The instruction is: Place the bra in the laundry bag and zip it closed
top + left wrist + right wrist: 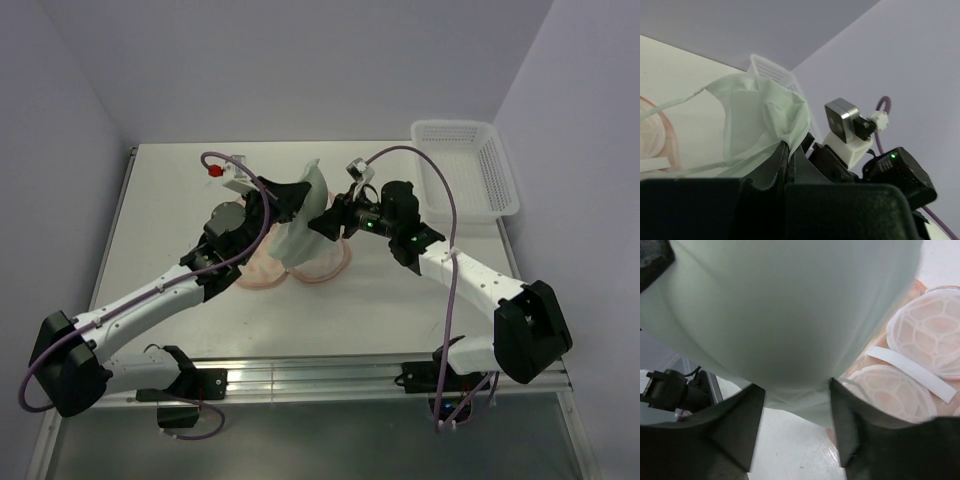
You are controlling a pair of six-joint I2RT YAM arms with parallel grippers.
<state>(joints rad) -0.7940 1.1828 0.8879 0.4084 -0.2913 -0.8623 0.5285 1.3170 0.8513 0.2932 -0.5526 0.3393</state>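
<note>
bra [305, 215] is off the table [160, 210], held up in the centre of the overhead view, hanging as a tall pale-mint fold. left gripper [788, 152] is pinched on its edge: fingers closed together with fabric bunched at the tips, low centre of the left wrist view. right gripper [796, 405] is spread wide; the cup fills the upper part of its view and the lower hem hangs between the two fingers. No clamp visible on that side.

laundry bag [325, 266] lies open on the table directly under the bra, pink rim showing at centre frame. white mesh cups [927, 335] are exposed at the right of the right wrist view, with a white strap [912, 371] lying across them.

white basket [470, 160] sits upper right, well apart from the bag.
</note>
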